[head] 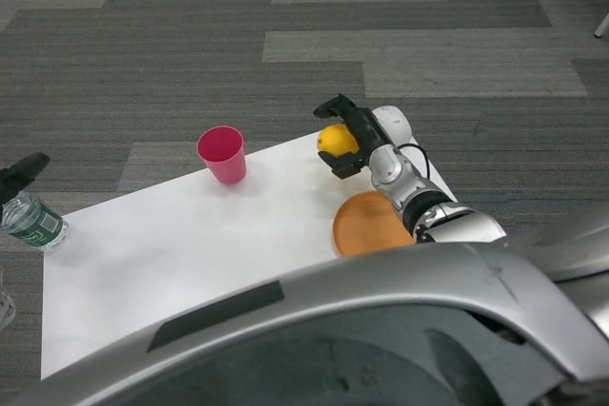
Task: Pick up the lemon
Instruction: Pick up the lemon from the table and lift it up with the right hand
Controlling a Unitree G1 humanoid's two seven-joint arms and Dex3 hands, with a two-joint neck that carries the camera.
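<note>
Lemon [335,140] apparently clasped in right hand [348,134] fingers, at far table [171,244] edge.

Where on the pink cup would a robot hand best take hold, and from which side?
Grip the pink cup around its side wall, coming level from the robot's side. It stands upright, mouth up, on the white table with open space all round; its taper probably favours holding near the wider top.

Right hand [350,135] grips the lemon [336,139], seemingly just above the table [190,244].
</note>
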